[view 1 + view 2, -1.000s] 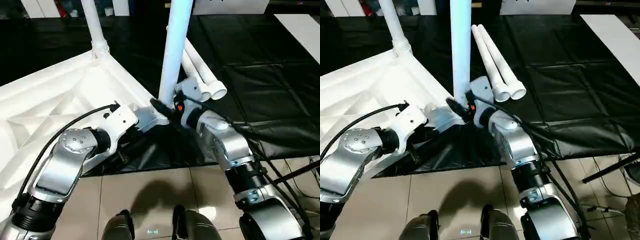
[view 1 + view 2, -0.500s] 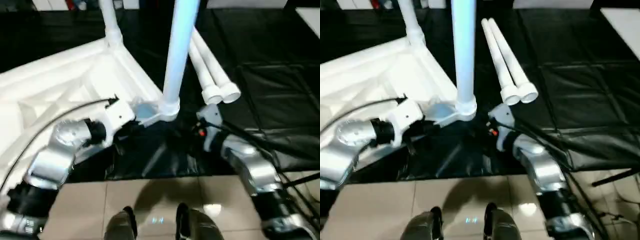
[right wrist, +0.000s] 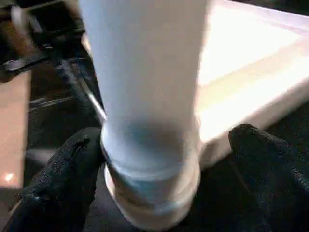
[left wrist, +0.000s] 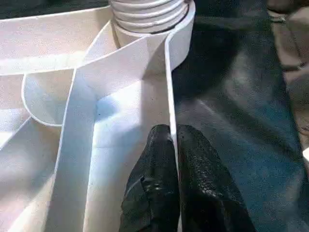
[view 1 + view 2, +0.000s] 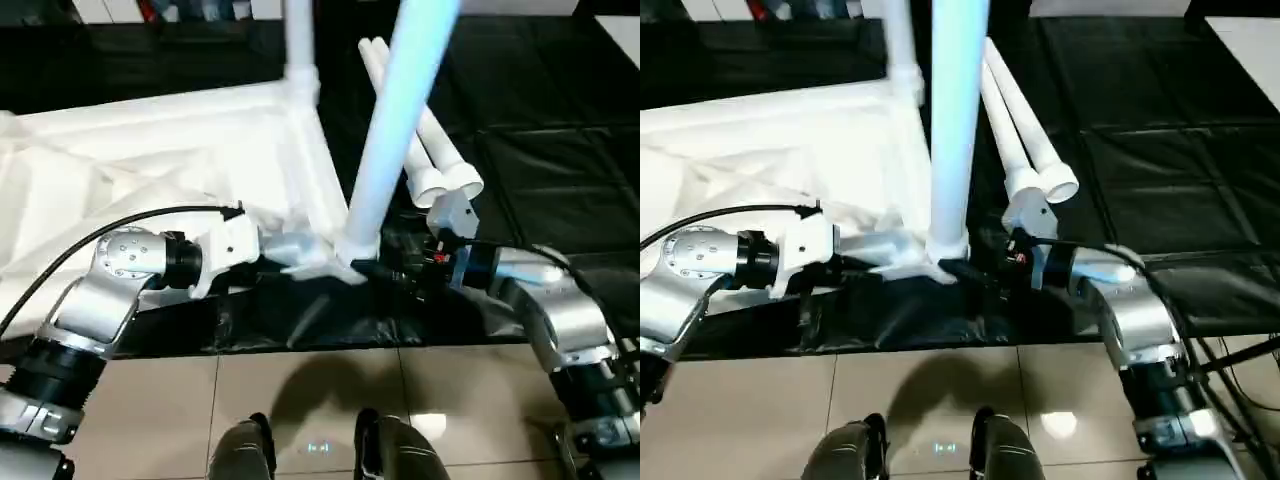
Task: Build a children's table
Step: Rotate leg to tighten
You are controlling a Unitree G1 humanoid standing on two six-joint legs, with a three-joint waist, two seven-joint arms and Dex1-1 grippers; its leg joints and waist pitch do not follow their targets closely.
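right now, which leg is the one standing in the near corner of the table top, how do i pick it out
Find the upturned white table top on the black sheet. At its near corner, between the two pincers, one white leg stands upright in the socket. The right pincer brackets its base; another leg stands at the far corner, and two spare legs lie flat.

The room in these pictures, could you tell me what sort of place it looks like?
Probably an indoor workshop or test lab: a low work surface draped in black sheet, a glossy tiled floor, and loose cables lying beside it.
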